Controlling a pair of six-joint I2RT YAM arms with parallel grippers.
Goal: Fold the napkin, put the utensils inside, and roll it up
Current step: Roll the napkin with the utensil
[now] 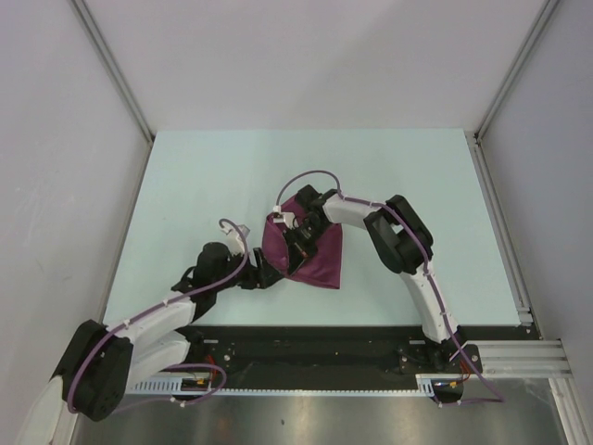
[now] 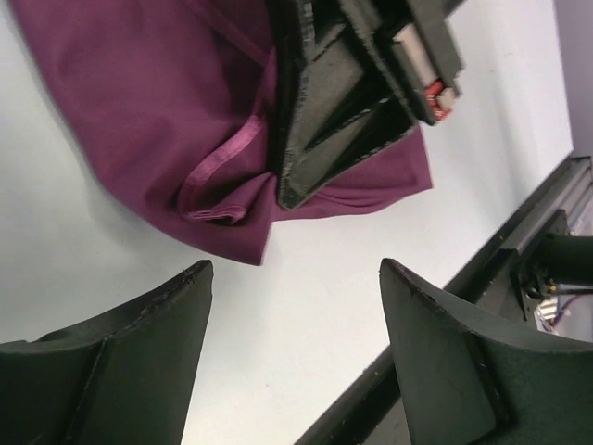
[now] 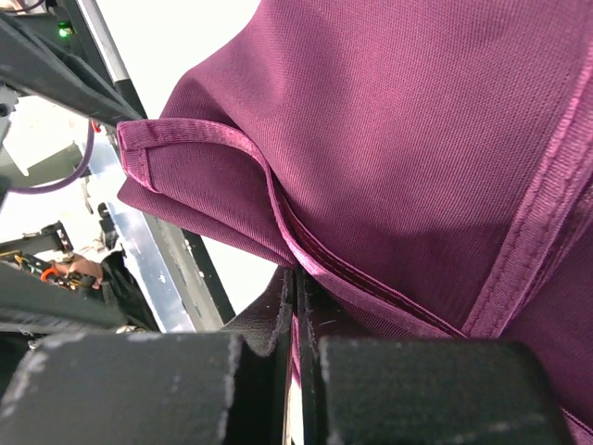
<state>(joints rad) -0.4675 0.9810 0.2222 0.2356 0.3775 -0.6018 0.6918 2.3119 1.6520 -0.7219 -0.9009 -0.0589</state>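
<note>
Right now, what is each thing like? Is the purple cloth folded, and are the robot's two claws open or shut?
napkin, folded over into a rough triangle, lying on the table, one hemmed edge pinched.
right gripper, shut on the napkin's edge.
left gripper, open and empty, over bare table beside the napkin.
spoon, not visible in any view.

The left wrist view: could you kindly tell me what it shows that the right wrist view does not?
Only the left wrist view: the right pincer seen from outside. Only the right wrist view: the napkin clamped between the right pincer's shut fingers, close up. Both: the napkin's folded magenta hem.
</note>
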